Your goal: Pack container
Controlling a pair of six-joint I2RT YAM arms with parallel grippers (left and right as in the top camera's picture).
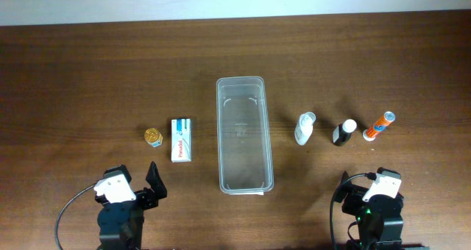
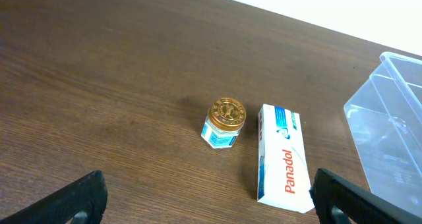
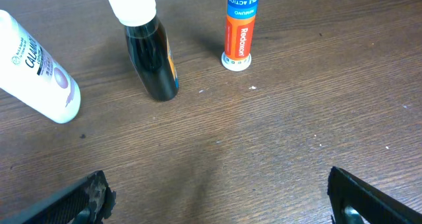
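Observation:
The clear plastic container (image 1: 244, 134) stands empty at the table's middle; its corner shows in the left wrist view (image 2: 389, 118). Left of it lie a white Panadol box (image 1: 182, 139) (image 2: 283, 158) and a small gold-lidded jar (image 1: 152, 136) (image 2: 224, 123). Right of it lie a white bottle (image 1: 305, 127) (image 3: 36, 69), a dark bottle with a white cap (image 1: 344, 132) (image 3: 148, 46) and an orange tube (image 1: 379, 126) (image 3: 240, 26). My left gripper (image 2: 208, 201) is open and empty near the front edge, in front of the box and jar. My right gripper (image 3: 221, 197) is open and empty, in front of the bottles.
The brown wooden table (image 1: 88, 73) ends at a pale wall along the far edge. Cables run from both arm bases at the front.

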